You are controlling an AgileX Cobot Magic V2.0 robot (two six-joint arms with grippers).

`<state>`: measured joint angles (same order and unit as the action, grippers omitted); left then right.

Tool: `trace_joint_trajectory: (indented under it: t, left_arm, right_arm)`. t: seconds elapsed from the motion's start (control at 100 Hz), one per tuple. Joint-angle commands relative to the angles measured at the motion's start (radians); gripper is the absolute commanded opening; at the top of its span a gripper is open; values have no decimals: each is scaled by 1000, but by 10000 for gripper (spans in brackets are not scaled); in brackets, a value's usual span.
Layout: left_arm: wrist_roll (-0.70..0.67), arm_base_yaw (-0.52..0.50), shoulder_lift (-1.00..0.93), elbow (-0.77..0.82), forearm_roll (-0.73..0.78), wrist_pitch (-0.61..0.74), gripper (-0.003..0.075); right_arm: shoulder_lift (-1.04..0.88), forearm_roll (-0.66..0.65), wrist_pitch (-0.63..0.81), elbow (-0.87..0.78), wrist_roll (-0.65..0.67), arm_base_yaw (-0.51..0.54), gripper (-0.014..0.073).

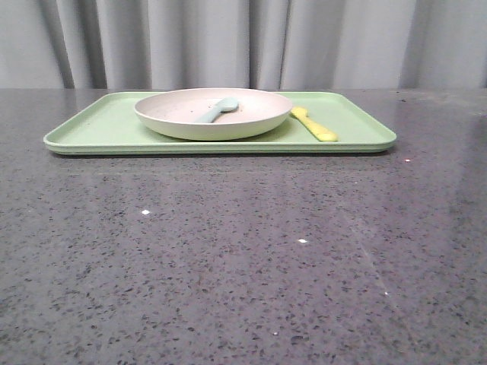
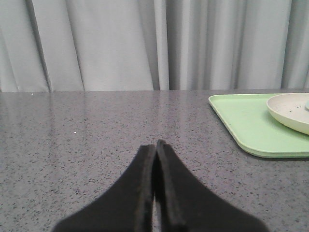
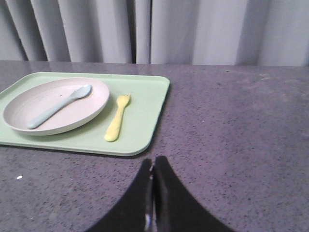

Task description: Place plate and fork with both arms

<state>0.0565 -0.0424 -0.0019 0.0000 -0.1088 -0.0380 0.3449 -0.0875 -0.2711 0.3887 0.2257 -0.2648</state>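
The off-white speckled plate (image 1: 190,122) sits on the light-green tray (image 1: 91,129) at the back of the table. The yellow fork (image 1: 314,125) lies on the tray just right of the plate. The right wrist view shows the plate (image 3: 91,99) and the fork (image 3: 117,118) on the tray (image 3: 145,104) too. The left wrist view shows only an edge of the plate (image 2: 287,111) and a corner of the tray (image 2: 241,121). My left gripper (image 2: 155,143) is shut and empty over bare table. My right gripper (image 3: 153,159) is shut and empty just short of the tray's near corner. Neither gripper shows in the front view.
A pale blue-grey spoon (image 1: 217,110) lies in the plate, also seen in the right wrist view (image 3: 58,106). Grey curtains (image 1: 243,42) hang behind the dark speckled stone table (image 1: 243,251).
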Motion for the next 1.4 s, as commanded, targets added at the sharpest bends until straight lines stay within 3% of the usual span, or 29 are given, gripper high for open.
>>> trace_joint_trajectory:
  t: [0.0, 0.18, 0.49, 0.77, 0.89, 1.39]
  left_arm:
    - [-9, -2, -34, 12, -5, 78, -20]
    - [-9, -2, -34, 12, -5, 78, -20]
    - [-9, -2, -34, 12, -5, 78, -20]
    - [-9, -2, -34, 12, -5, 78, -20]
    - [-9, -2, -34, 12, -5, 78, -20]
    - [-9, -2, -34, 12, -5, 78, -20]
  right_arm:
    - [3, 1, 170, -18, -37, 48, -67]
    - [-41, 47, 233, -104, -141, 107, -67]
    - [-225, 50, 250, -255, -112, 201, -67]
    - [-329, 50, 257, -346, -109, 202, -67]
    - [-380, 51, 350, -416, -107, 202, -67]
    - [-380, 51, 324, -411, -106, 207, -67]
